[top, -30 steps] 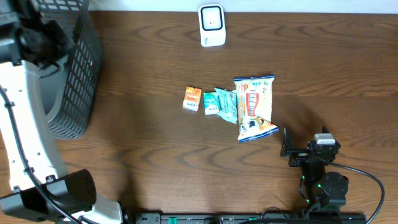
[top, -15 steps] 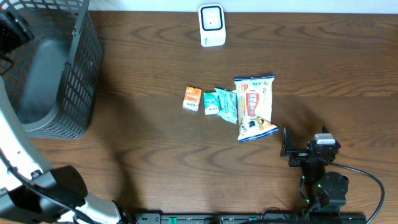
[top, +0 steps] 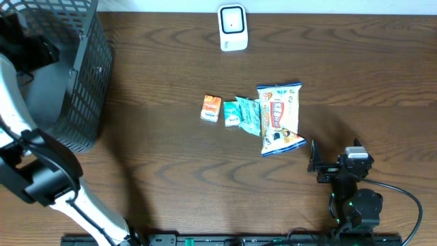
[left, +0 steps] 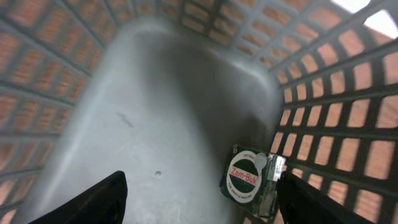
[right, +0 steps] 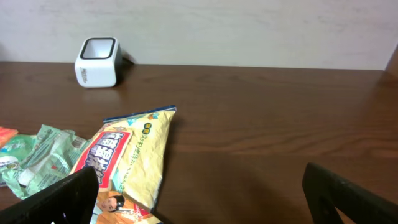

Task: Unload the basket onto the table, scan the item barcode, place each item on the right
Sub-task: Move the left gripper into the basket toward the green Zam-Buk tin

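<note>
Three packets lie waiting on the desk [top: 171, 171], but I judge the step in hand is reaching into the basket for the Zam-Buk pack. Nearest me, the right pincer [top: 314, 158] rests wide open and empty, well short of the scanner [top: 232, 27] and a little to its right. Beyond it lie the yellow snack bag [top: 280, 117], the green packet [top: 243, 113] and the orange packet [top: 211, 108] in a row, all on the scanner's near side. Far to the scanner's left, the left pincer [left: 199, 199] hangs open inside the basket [top: 89, 75], holding nothing, above the Zam-Buk pack [left: 247, 179] lying against the mesh wall. I'd lower that arm further into the basket, then take the Zam-Buk pack. I can see no barcode, so I'd turn it slowly before the scanner's window.
</note>
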{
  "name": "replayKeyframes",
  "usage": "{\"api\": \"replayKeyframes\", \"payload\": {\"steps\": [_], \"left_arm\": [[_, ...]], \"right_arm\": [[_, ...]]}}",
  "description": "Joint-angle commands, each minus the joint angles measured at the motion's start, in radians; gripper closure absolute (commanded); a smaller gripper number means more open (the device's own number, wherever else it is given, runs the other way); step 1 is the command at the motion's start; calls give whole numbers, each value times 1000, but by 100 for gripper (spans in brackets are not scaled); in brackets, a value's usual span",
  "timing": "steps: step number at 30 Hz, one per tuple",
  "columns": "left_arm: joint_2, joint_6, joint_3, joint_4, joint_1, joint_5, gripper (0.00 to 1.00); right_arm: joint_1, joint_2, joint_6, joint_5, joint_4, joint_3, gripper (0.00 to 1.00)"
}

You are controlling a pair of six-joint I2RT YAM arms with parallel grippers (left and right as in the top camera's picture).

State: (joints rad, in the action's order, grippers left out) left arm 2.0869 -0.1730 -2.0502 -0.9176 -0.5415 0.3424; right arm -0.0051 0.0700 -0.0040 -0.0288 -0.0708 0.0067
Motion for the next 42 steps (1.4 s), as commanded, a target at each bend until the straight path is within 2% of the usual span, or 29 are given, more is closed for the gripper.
{"api": "replayKeyframes", "payload": {"steps": [1, 3, 7, 23, 31, 42], "left_arm": [[46, -100, -10, -7, -3, 44, 24], [67, -146, -10, -20, -4, 99, 24], [86, -149, -8, -23, -3, 173, 24], [153, -184, 38, -60, -3, 175, 23], [198, -216, 38, -70, -3, 257, 23], [238, -227, 38, -91, -2, 257, 23]], "right_arm": [[-5, -4, 10, 0, -4, -1, 1], [-5, -4, 10, 0, -4, -1, 1], [-5, -4, 10, 0, -4, -1, 1], [-5, -4, 10, 0, -4, -1, 1], [-5, -4, 10, 0, -4, -1, 1], [-5, -4, 10, 0, -4, -1, 1]]}}
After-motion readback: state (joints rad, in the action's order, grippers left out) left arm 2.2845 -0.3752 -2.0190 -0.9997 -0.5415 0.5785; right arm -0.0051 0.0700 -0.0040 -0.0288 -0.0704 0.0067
